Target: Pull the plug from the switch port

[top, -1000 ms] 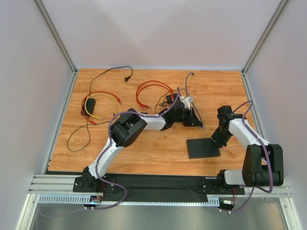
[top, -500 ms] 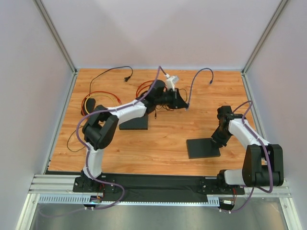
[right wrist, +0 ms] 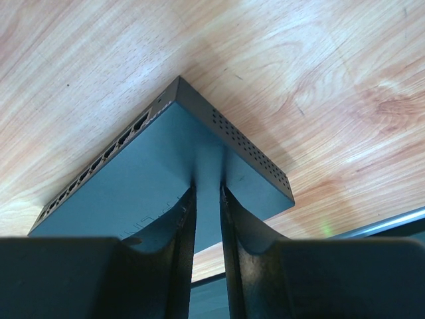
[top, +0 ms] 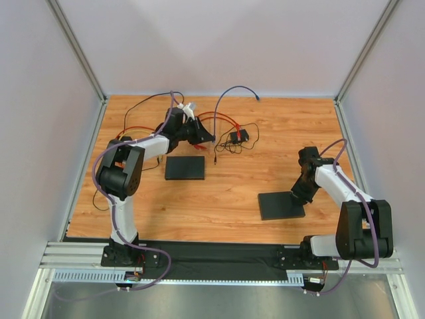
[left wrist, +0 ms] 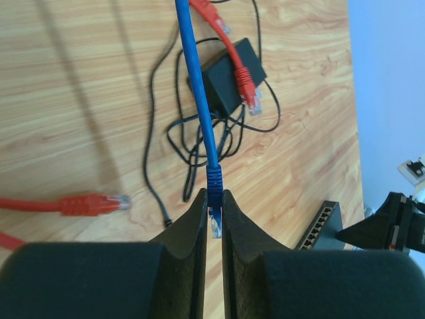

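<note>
My left gripper (top: 210, 139) is at the back left, shut on the clear plug (left wrist: 215, 224) of a blue cable (left wrist: 196, 73). The plug is held in the air, free of any port. In the top view the cable (top: 232, 88) arcs up and right to its loose end. The black switch (top: 281, 205) lies front right, and its row of ports shows in the left wrist view (left wrist: 320, 224). My right gripper (top: 301, 194) is slightly open, its tips pressing down on the switch's top (right wrist: 146, 179) near the right edge.
A second flat black box (top: 184, 167) lies in front of my left gripper. A black power adapter (top: 237, 137) with tangled black wire sits mid-back. Red cables (top: 222, 119) and a yellow one (top: 126, 143) lie back left. A red plug (left wrist: 89, 203) lies below my left gripper.
My left arm has swung left and back from beside the right switch, carrying the plug and cable with it. The second black box has come into sight. The right arm has not moved.
</note>
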### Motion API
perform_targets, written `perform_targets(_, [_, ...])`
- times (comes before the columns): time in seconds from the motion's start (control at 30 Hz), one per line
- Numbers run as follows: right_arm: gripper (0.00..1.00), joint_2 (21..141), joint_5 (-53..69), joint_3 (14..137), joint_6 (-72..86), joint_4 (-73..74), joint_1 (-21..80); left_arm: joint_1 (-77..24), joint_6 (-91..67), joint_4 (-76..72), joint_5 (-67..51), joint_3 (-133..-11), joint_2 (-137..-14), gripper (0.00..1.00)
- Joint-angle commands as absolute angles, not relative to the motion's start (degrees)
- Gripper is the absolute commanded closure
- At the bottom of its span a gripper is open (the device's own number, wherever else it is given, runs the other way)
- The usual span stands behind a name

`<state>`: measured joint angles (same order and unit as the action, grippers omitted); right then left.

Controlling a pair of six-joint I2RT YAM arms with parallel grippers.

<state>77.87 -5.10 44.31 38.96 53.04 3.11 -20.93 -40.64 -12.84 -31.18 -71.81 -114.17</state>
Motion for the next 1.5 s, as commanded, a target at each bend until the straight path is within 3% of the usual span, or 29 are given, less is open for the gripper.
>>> perform_targets(0.0, [0.77,80.9,-6.2,40.9,38.8,49.4,4.6,-19.6,-39.5,-8.9,-31.7,-73.2,-114.8,1.0])
perform_targets(0.27, [0.77,80.0,-6.5,42.2,39.4,50.6,5.1,-18.6,-40.6,-3.5,-25.6,-72.3,-114.4,0.91])
perform_targets(0.47, [0.77,78.4,-6.7,42.6,40.2,52.1,5.1,-18.4,-41.8,-3.5,-20.7,-68.6,-110.5,0.67])
perform_targets(0.63, [0.76,76.7,-9.2,43.6,41.7,55.9,5.0,-18.4,-42.5,-7.1,-18.4,-63.4,-105.1,0.59])
perform_targets(0.83, [0.77,71.4,-13.2,44.9,45.7,62.8,4.5,-22.9,-38.9,-12.7,-17.1,-60.6,-98.2,0.65])
perform_targets(0.93, [0.87,68.2,-13.5,44.2,47.7,64.6,2.6,-27.0,-37.4,-14.6,-18.8,-62.4,-99.2,0.7])
perform_targets(1.03, [0.91,65.4,-9.7,41.8,48.7,64.0,0.4,-30.9,-36.0,-14.2,-22.3,-67.2,-103.7,0.78])
perform_targets(1.17, [1.0,65.1,-6.9,38.3,49.7,62.7,-2.3,-39.5,-33.3,-3.7,-22.5,-79.6,-111.4,0.87])
perform_targets(1.37, [1.0,68.8,-6.8,34.5,49.7,57.1,-2.3,-48.0,-24.9,25.3,-18.5,-107.2,-129.0,0.88])
perform_targets(1.47, [1.0,70.3,-5.1,33.1,50.3,54.8,-2.3,-49.2,-23.6,29.3,-17.8,-112.4,-133.5,0.88])
